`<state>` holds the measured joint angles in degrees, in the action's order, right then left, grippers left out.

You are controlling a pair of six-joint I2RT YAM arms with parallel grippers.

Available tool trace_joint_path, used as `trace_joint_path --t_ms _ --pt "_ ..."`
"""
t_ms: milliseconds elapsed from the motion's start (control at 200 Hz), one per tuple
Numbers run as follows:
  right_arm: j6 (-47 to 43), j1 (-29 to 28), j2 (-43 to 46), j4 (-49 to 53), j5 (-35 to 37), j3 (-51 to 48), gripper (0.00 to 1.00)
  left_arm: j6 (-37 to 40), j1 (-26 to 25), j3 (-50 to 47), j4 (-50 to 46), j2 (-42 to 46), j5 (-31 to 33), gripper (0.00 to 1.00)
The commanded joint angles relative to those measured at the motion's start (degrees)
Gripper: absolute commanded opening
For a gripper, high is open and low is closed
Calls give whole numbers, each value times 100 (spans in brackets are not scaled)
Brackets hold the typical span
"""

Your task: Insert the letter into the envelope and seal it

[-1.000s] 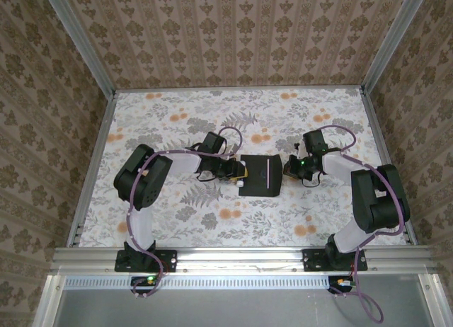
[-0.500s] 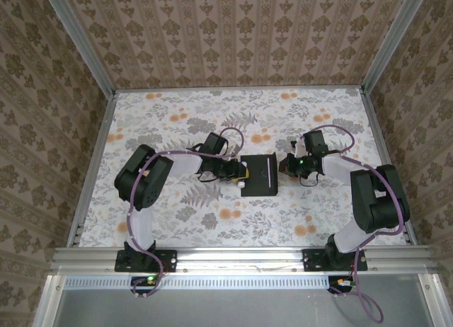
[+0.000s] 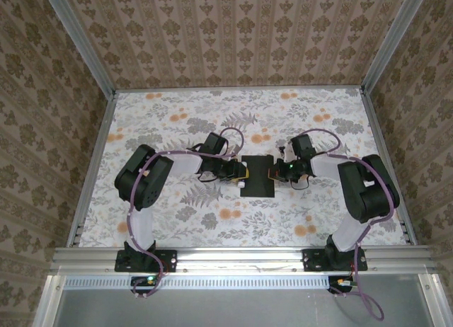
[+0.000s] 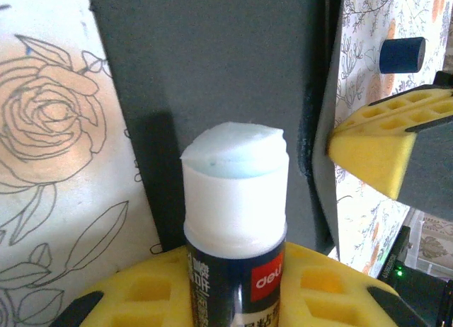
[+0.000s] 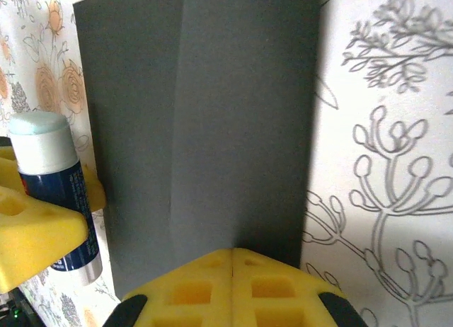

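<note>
The envelope (image 3: 258, 183), plain black, lies flat at the middle of the floral table (image 3: 177, 122), between the two grippers. A second ago it looked wider and carried a pale strip along its right side. It now appears narrower and all black, and the right wrist view shows a lengthwise crease down its face.

The right gripper (image 3: 276, 173), jaws pressed together with nothing between them, has moved leftward from just off the envelope's right edge. Seen from above, it now overlaps that edge, and its yellow pads (image 5: 212, 288) meet about midway along it.

The left gripper (image 3: 243, 175) has kept its place at the left edge. It is clenched on an uncapped glue stick (image 4: 233, 199), whose pale tip stands over the black paper.

A small blue cap (image 4: 401, 54) lies on the table beyond the envelope.
</note>
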<state>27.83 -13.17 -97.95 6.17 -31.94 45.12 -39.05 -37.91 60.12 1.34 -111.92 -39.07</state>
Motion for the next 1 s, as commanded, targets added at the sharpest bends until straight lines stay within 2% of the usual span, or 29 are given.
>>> trace_joint_path --t_ms 0,495,995 --pt "84 -66 -122 -91 -25 214 0 -6 -49 122 -50 -177 -38 0" --pt "219 -173 -485 -223 -58 480 0 2 -50 149 -51 -199 -66 0" --pt "287 -179 -627 -316 38 269 0 -6 -49 139 -28 -230 -76 0"
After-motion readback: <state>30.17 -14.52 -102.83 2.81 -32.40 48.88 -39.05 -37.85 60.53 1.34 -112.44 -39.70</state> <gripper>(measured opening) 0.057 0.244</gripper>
